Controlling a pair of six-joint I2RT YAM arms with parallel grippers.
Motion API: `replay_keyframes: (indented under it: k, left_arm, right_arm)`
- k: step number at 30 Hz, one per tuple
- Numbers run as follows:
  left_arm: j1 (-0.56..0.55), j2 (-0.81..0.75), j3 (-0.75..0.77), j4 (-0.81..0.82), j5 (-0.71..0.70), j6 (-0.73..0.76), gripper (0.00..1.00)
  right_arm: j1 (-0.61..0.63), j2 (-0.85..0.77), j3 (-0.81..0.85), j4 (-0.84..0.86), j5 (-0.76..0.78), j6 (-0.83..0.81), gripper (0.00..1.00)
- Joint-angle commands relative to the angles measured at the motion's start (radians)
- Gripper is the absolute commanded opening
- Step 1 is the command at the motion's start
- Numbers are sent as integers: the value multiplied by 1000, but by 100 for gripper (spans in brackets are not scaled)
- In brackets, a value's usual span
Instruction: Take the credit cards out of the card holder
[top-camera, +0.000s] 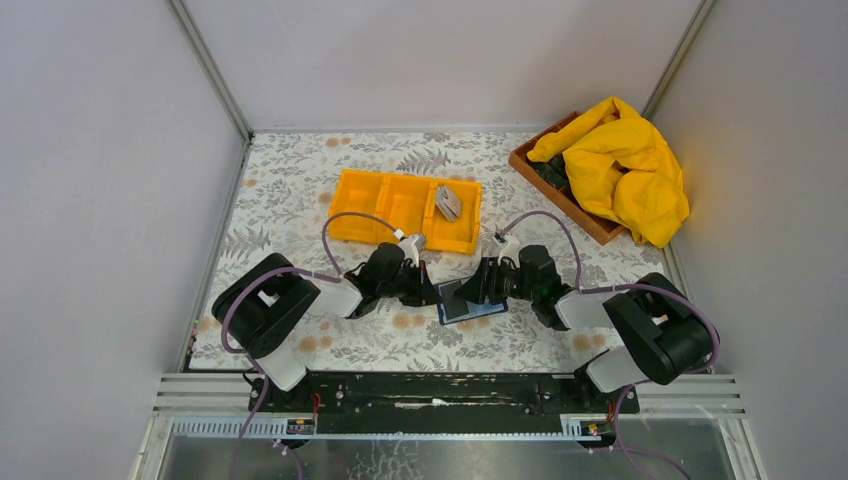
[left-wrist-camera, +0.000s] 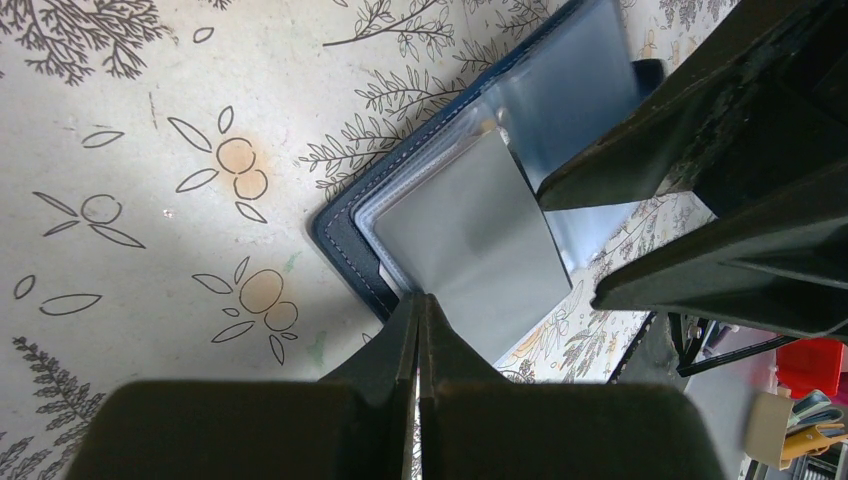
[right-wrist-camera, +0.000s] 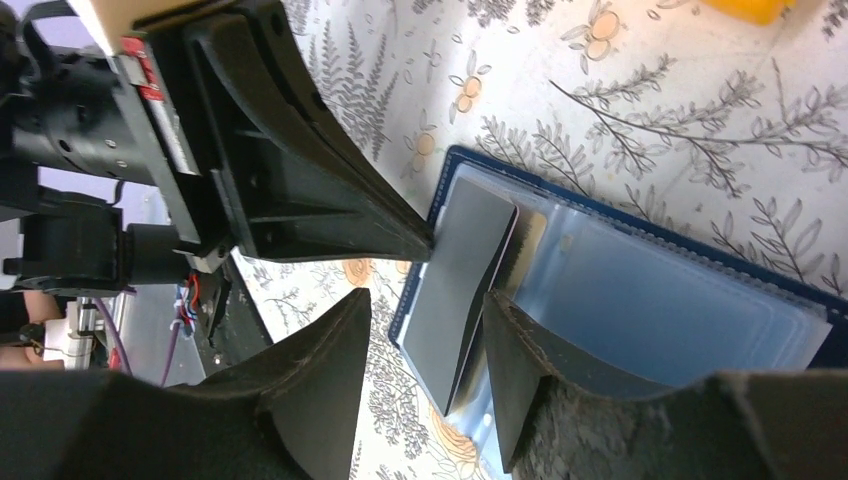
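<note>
A grey card (left-wrist-camera: 470, 250) sticks halfway out of a clear sleeve of the holder (left-wrist-camera: 338, 228), tilted up off it. The holder lies open and flat on the table (top-camera: 300, 190), between the two arms and near the front edge. Its dark blue corner points toward the left gripper (left-wrist-camera: 420, 305), which is clenched on the holder's edge, tips together.

The right gripper (right-wrist-camera: 428, 295) is released. Its jaws stand apart on either side of the card, and one finger (right-wrist-camera: 520, 370) rests on the plastic sleeves just beside the card's long edge. The two grippers nearly touch, so little room is left over the holder.

Bare table lies to the left and front. Behind sits the tray (top-camera: 350, 215), with loose cards (top-camera: 448, 203) in its right compartment. A box (top-camera: 560, 195) with a yellow cloth (top-camera: 625, 165) fills the far right corner.
</note>
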Motion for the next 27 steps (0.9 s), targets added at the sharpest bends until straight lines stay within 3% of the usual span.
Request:
replay_keyframes:
  k: [1,13,16,22,25,27]
  left_arm:
    - [-3,32,14,-33,3,21,0]
    - [-1,31,15,-36,2,21,0]
    - [-1,34,16,-35,3,21,0]
    - [-2,34,16,-37,3,21,0]
    - [-1,33,16,-39,5,22,0]
    - [-1,31,16,-39,4,22,0]
  right_arm:
    - [8,-7,11,102,-104,32,52]
    - [4,-14,31,2,-52,-8,50]
    - [4,18,29,63,-128,27,50]
    - [5,148,3,402,-285,198,51]
    - [3,173,13,385,-276,194,51]
    - [3,159,30,283,-241,146,51]
